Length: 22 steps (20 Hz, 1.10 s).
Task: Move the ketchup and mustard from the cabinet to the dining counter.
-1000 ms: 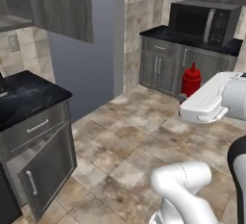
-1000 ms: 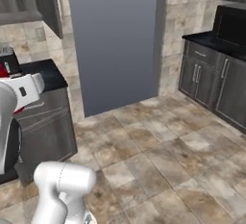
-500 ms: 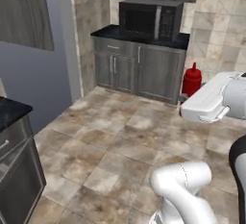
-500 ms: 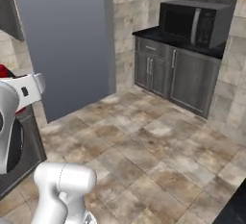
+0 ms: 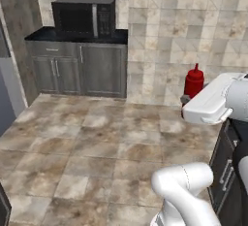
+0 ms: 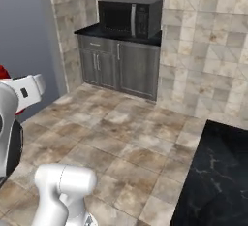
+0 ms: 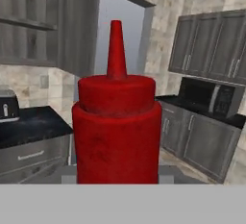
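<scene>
Holding the ketchup [image 7: 116, 122] upright, I am gripping it low on its body, my jaws clenched against its sides below the frame edge of the hand view. In that view the red bottle is standing dead centre, its pointed nozzle aiming at twelve o'clock. Behind it, at three o'clock, a black microwave [image 7: 213, 98] is sitting on a dark worktop [image 7: 202, 107] over grey base cabinets, with grey wall cabinets [image 7: 211, 45] hanging above it. At nine o'clock a toaster [image 7: 7, 105] is resting on another black worktop [image 7: 29, 127], under an open shelf unit.

In the left base view the ketchup [image 5: 194, 80] is showing at three o'clock, its cap and shoulders rising just behind my white forearm [image 5: 213, 101], which is hiding its lower part. The microwave [image 5: 83, 19] is sitting at eleven o'clock on its worktop, well apart from the bottle. Tan stone floor tiles [image 5: 97, 142] are filling the middle.

In the right base view a sliver of the red bottle [image 6: 5, 72] is peeking at nine o'clock, touching the top of my arm. At five o'clock the dining counter [image 6: 218, 171] is showing its black veined top, well apart from the ketchup
</scene>
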Tool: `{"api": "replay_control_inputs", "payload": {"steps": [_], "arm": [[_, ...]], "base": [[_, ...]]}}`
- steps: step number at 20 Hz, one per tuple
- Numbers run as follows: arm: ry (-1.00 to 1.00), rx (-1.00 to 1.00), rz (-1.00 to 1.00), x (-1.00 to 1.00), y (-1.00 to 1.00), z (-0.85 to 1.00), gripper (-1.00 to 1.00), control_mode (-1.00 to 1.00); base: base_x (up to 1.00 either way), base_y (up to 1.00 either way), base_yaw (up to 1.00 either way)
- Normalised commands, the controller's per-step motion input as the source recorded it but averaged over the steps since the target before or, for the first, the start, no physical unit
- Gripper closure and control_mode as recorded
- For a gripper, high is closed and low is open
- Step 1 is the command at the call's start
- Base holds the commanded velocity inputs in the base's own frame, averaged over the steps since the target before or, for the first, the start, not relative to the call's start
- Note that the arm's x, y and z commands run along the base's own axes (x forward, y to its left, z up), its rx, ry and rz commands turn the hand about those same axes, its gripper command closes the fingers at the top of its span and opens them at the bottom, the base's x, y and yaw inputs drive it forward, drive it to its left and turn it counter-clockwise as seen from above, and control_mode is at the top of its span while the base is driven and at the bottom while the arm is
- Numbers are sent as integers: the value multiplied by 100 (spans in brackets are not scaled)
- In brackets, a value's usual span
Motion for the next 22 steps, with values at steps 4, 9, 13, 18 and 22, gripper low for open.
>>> {"api": "replay_control_inputs", "payload": {"steps": [4, 9, 13, 18, 22], "arm": [[0, 0, 0, 0, 0, 0, 100, 100], [0, 0, 0, 0, 0, 0, 100, 100], [0, 0, 0, 0, 0, 0, 100, 100], [0, 0, 0, 0, 0, 0, 100, 100], [0, 0, 0, 0, 0, 0, 100, 100]], "base": [[-43, 33, -58], [-43, 35, -58], [-43, 30, -56], [-52, 26, -55], [-63, 13, -56]]}}
